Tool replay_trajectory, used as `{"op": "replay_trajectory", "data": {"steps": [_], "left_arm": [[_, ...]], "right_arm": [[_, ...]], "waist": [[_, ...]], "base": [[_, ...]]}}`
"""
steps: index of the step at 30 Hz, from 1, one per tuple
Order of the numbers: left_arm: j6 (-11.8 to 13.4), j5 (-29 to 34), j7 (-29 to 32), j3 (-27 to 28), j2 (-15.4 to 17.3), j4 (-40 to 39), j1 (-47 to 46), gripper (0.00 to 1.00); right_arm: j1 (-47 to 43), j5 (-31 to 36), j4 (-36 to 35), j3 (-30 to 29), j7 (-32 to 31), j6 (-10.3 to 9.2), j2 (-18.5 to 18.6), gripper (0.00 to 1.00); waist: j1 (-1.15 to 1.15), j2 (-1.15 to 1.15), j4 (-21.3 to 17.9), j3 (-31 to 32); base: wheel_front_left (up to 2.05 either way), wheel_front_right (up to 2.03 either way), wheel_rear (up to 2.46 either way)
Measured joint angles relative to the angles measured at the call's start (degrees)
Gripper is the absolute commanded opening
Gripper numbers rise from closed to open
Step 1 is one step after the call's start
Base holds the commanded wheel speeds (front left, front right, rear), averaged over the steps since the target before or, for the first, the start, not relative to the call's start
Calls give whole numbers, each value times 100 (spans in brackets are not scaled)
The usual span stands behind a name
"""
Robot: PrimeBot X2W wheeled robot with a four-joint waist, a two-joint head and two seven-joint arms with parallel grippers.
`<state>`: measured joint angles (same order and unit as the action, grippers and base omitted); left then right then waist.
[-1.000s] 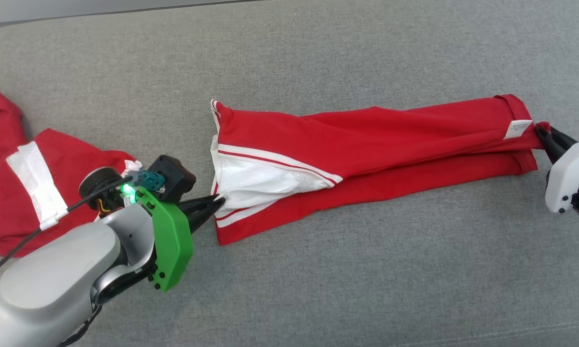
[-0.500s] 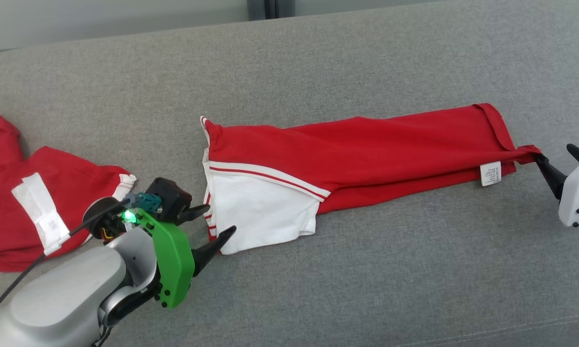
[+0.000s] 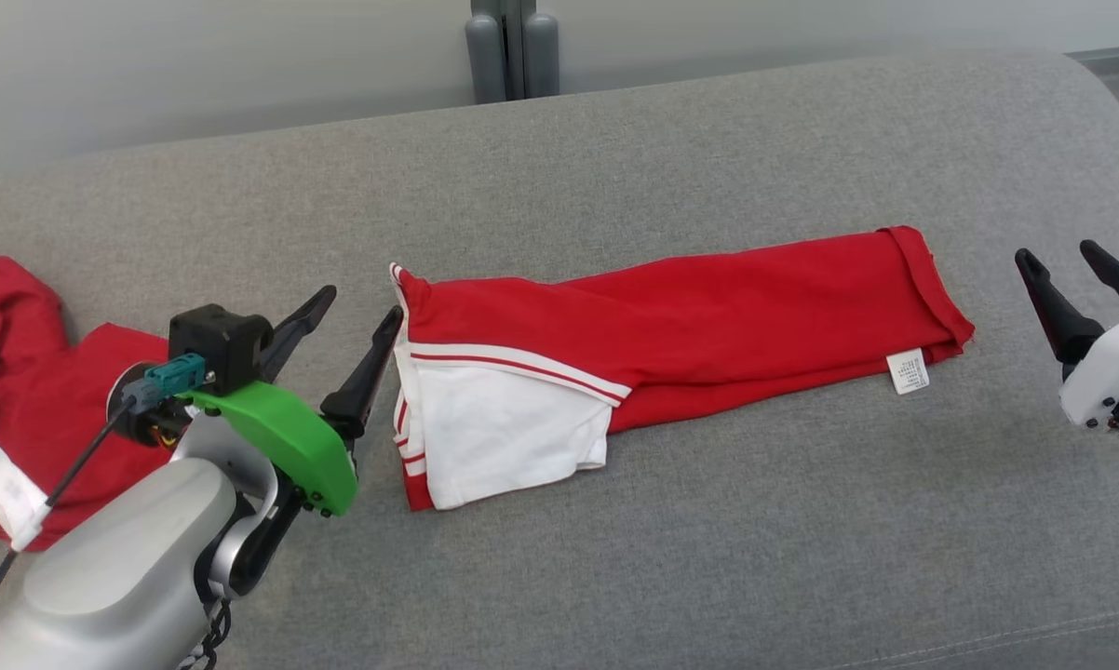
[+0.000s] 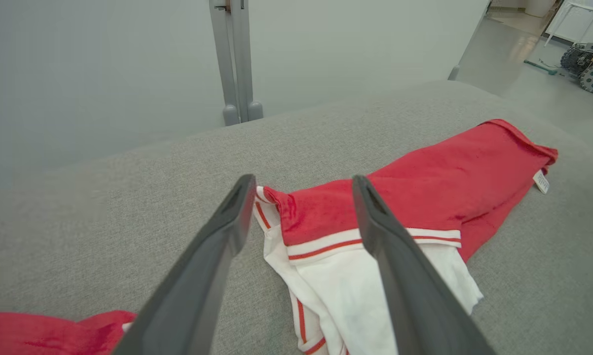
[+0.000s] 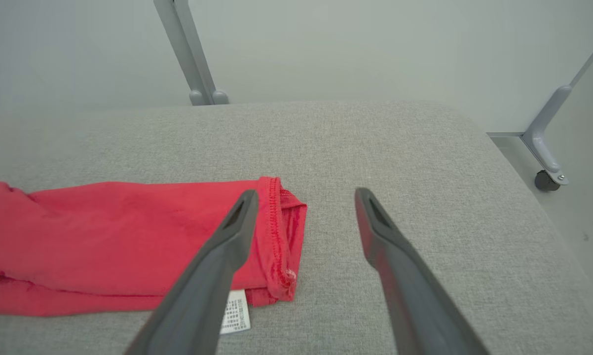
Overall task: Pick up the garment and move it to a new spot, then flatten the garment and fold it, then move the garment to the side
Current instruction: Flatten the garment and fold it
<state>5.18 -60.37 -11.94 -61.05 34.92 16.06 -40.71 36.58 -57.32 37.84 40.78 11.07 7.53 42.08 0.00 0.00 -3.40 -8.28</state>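
The garment [image 3: 671, 321] is a red piece with a white, red-striped end, lying as a long folded band across the grey cushion [image 3: 708, 558]. Its white end [image 4: 355, 276] lies toward my left gripper [image 3: 362, 300], which hangs open just left of it with nothing between its fingers. The red hemmed end [image 5: 277, 231] with a small white label [image 3: 909, 370] points toward my right gripper [image 3: 1058, 256], also open, lifted off to the right of the cloth. In the right wrist view the hem lies just under the left finger [image 5: 227, 236].
A second red garment [image 3: 20, 391] with a white strip lies at the cushion's left end, partly behind my left arm. A grey wall and metal posts [image 3: 511, 46] stand behind the cushion. The cushion's right edge drops to the floor [image 5: 563, 207].
Both grippers have opened and let go of the garment's ends, then lifted away. The garment now lies slack on the cushion. The head camera has tilted, showing more wall.
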Motion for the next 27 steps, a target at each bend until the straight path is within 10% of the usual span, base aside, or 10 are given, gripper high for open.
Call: {"op": "replay_trajectory", "data": {"steps": [5, 12, 27], "left_arm": [[291, 152, -286, 692, -259, 77, 328, 100], [520, 1748, -319, 3164, -1167, -971, 1689, 100], [-690, 4289, -319, 5194, -2994, -1213, 3538, 100]], "right_arm": [[-265, 69, -455, -530, 330, -1, -60, 100], [-983, 1118, -1514, -2146, 399, -1, -769, 100], [-2541, 2951, -2679, -3577, 399, -4, -2479, 100]], "waist": [[0, 0, -6, 231], [0, 0, -64, 372], [0, 0, 62, 351]], "base": [[0, 0, 0], [0, 0, 0], [0, 0, 0]]}}
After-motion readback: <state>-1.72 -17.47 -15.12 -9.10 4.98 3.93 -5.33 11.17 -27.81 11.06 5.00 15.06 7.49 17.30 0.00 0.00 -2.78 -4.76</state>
